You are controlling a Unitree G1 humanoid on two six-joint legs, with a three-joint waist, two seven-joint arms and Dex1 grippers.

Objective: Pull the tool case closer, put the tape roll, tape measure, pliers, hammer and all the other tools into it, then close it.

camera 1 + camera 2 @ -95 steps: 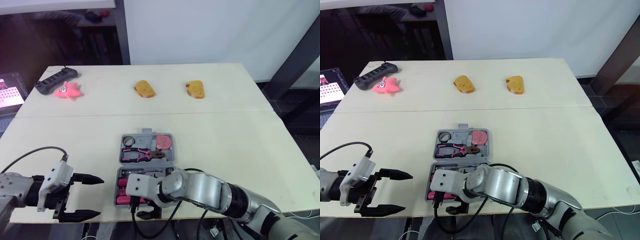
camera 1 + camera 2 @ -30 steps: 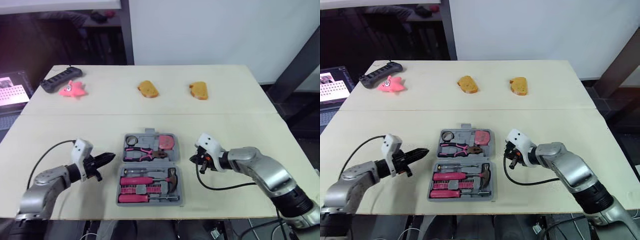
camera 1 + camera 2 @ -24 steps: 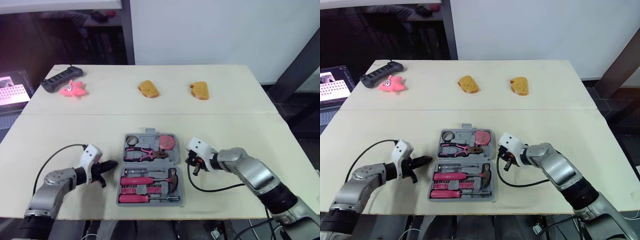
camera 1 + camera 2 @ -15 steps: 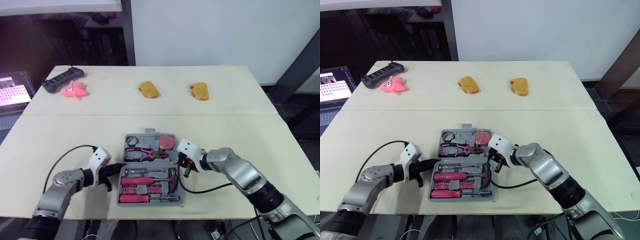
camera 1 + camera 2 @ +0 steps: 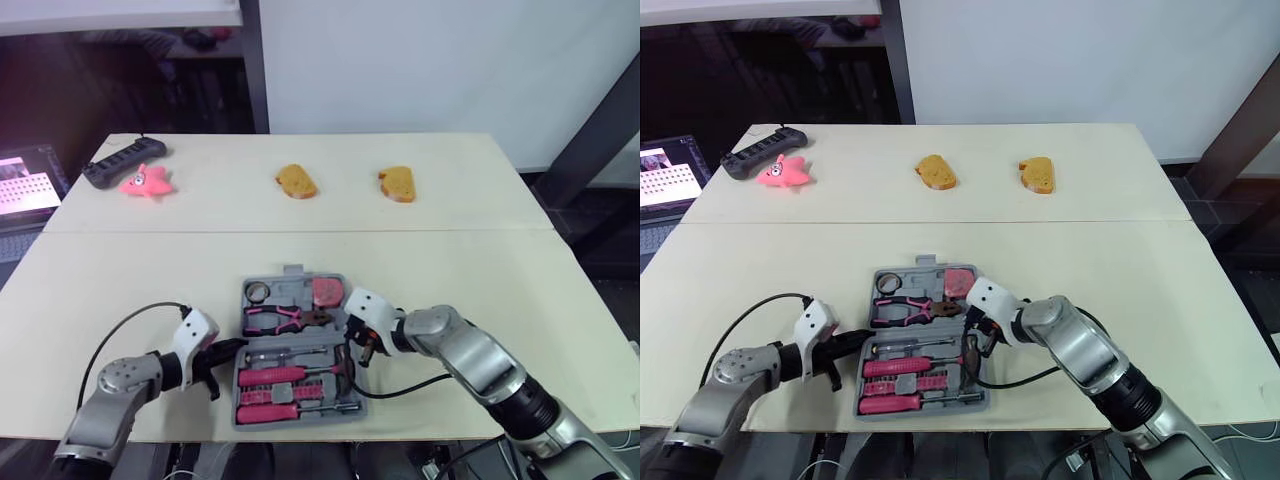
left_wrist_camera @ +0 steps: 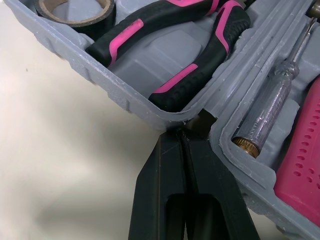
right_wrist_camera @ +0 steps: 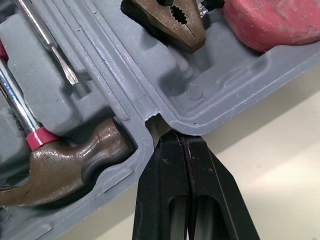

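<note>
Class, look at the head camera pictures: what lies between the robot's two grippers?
The open tool case lies between the left gripper and the right gripper, as the left eye view shows.

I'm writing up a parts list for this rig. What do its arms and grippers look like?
The left arm and right arm are rounded silver-grey segments with black joints. Each wrist has a white boxy housing and a looping black cable. The left gripper and right gripper have two black fingers tapering to points.
</note>
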